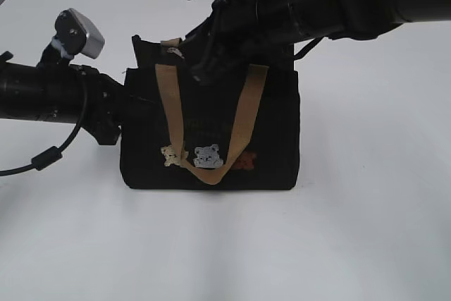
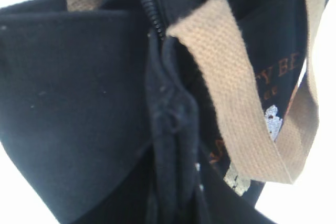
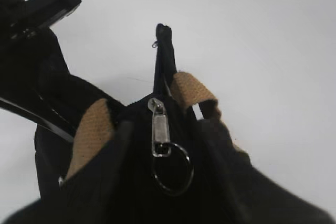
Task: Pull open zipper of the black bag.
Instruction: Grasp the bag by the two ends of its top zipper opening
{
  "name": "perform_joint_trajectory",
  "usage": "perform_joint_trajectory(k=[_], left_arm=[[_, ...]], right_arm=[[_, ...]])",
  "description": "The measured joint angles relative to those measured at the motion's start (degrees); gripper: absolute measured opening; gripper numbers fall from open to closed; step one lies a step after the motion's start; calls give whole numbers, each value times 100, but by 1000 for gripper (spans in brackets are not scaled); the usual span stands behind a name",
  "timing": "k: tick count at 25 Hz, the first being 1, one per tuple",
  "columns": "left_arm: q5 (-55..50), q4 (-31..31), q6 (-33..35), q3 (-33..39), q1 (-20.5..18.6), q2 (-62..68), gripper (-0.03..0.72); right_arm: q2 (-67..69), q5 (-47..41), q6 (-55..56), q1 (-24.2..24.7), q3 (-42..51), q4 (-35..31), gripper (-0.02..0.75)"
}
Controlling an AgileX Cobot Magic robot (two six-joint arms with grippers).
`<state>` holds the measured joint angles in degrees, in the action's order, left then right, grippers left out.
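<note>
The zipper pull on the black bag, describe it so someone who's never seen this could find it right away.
Find the black bag standing on the white table, then look along its top rim between the tan handles. There hangs the zipper pull, a flat silver tab with a thin metal ring, the only shiny metal among cloth and straps.

The clearest scrap of writing showed up in the left wrist view: orange-brown capitals on the front panel of the black bag (image 2: 68,108) read "TY BE", cut off by the tan handle (image 2: 236,87) on the left. A smaller line beneath ended in "ce". In the exterior view the lettering was too faint to read.
</note>
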<state>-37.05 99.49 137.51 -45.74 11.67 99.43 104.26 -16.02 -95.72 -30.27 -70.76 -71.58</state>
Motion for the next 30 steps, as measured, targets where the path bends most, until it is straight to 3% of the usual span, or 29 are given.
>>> perform_joint_trajectory(k=[2, 4, 8, 15, 19, 20, 22, 24, 25, 27, 30], left_arm=[[4, 0, 0, 0, 0, 0, 63], [9, 0, 0, 0, 0, 0, 63], [9, 6, 0, 0, 4, 0, 63], [9, 6, 0, 0, 4, 0, 63], [20, 16, 0, 0, 4, 0, 63], [26, 16, 0, 0, 4, 0, 64], [82, 20, -100, 0, 4, 0, 110], [279, 22, -592, 0, 4, 0, 244], [407, -45, -1050, 0, 4, -18, 306], [656, -579, -2223, 0, 4, -131, 404], [1017, -2114, -4707, 0, 4, -468, 400]], right_arm=[[0, -65, 193, 6, 0, 17, 67], [-58, -266, 505, 72, -1, 57, 7], [-425, -888, 1322, 425, -7, 590, -1], [-753, -2072, 4078, 1990, -13, 2958, -1], [-773, -2628, 4816, 2445, -13, 3387, 7], [-773, -2792, 4857, 2401, -13, 3374, 31], [-778, -3096, 4924, 2275, -13, 3273, 174], [-831, -3418, 4982, 2182, -13, 3198, 365], [-874, -3616, 5051, 2159, -13, 3193, 450], [-1014, -3962, 5377, 2159, -13, 3239, 526], [-1344, -4410, 6189, 2186, -17, 3846, 530]])
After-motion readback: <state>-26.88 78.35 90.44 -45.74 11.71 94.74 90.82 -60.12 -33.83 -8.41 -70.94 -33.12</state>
